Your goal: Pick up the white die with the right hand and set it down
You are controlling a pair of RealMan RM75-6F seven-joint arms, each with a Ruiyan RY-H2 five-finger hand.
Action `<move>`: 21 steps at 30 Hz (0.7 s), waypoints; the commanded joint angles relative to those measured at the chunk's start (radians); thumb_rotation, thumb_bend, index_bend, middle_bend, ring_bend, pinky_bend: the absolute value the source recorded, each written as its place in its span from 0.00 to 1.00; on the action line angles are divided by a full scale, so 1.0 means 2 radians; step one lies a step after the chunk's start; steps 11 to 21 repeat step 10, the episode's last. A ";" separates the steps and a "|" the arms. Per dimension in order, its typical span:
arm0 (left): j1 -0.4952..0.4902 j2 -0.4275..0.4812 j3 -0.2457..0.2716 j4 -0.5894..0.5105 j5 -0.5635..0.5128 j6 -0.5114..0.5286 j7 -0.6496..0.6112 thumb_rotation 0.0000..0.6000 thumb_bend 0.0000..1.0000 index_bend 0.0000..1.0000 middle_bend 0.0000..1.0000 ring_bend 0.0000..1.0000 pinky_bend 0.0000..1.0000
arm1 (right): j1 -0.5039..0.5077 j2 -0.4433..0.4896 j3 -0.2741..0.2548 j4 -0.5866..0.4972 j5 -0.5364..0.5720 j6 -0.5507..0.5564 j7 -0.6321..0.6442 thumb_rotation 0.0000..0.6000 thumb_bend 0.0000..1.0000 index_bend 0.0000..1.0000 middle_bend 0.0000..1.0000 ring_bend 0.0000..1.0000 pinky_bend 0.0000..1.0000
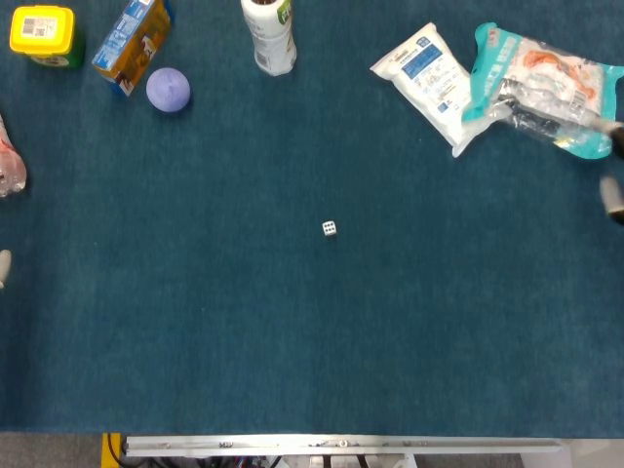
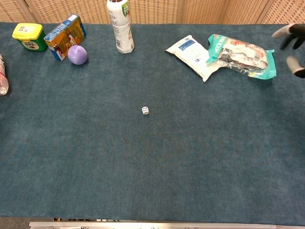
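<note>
The white die (image 1: 330, 228) is found lying alone on the blue table cover (image 1: 292, 331), near its centre, touched by nothing. Only blurred fingertips of the right hand (image 2: 293, 43) are seen at the right edge of both views, well apart from the die; they appear spread, with nothing held between them. A sliver of the left hand (image 1: 4, 268) is seen at the left edge; its finger state cannot be told.
</note>
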 commanded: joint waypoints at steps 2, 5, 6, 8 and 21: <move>0.002 -0.004 0.000 0.000 0.000 0.004 0.003 1.00 0.27 0.03 0.12 0.08 0.05 | -0.064 0.006 -0.007 0.034 -0.047 0.061 0.044 0.91 0.40 0.21 0.33 0.28 0.39; 0.004 -0.007 0.001 0.000 0.000 0.006 0.006 1.00 0.27 0.03 0.12 0.08 0.05 | -0.086 0.011 -0.006 0.038 -0.056 0.073 0.053 0.91 0.40 0.20 0.33 0.28 0.39; 0.004 -0.007 0.002 0.000 0.001 0.007 0.008 1.00 0.27 0.03 0.12 0.08 0.05 | -0.093 0.014 -0.005 0.038 -0.058 0.075 0.055 0.91 0.40 0.20 0.33 0.28 0.39; 0.005 -0.008 0.003 -0.002 0.001 0.007 0.010 1.00 0.27 0.03 0.12 0.08 0.05 | -0.101 0.017 -0.002 0.038 -0.062 0.075 0.055 0.90 0.40 0.20 0.33 0.28 0.39; 0.004 -0.008 0.004 -0.003 0.002 0.006 0.012 1.00 0.27 0.03 0.12 0.08 0.05 | -0.108 0.020 0.003 0.036 -0.064 0.071 0.056 0.91 0.40 0.21 0.33 0.28 0.39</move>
